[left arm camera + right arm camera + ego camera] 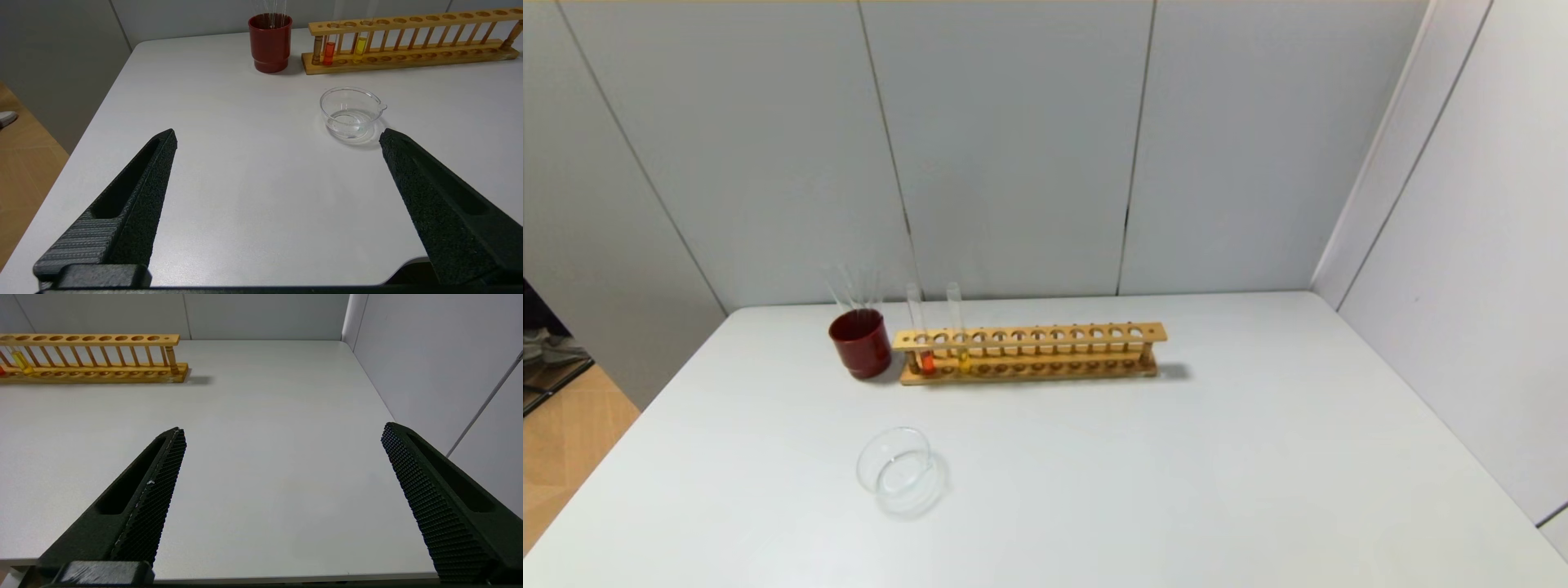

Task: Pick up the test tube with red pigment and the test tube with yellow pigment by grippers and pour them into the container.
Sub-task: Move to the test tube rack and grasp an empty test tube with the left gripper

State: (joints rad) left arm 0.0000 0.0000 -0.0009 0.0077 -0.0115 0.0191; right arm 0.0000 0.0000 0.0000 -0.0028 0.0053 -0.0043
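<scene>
The test tube with red pigment stands upright at the left end of a wooden rack; it also shows in the left wrist view. The test tube with yellow pigment stands two holes to its right, also in the left wrist view and the right wrist view. The container is a clear glass dish in front of the rack, also in the left wrist view. My left gripper and right gripper are open and empty over the table's near edge, out of the head view.
A dark red cup with clear uncoloured tubes stands left of the rack. The white table is bounded by grey wall panels behind and on the right; its left edge drops to a wooden floor.
</scene>
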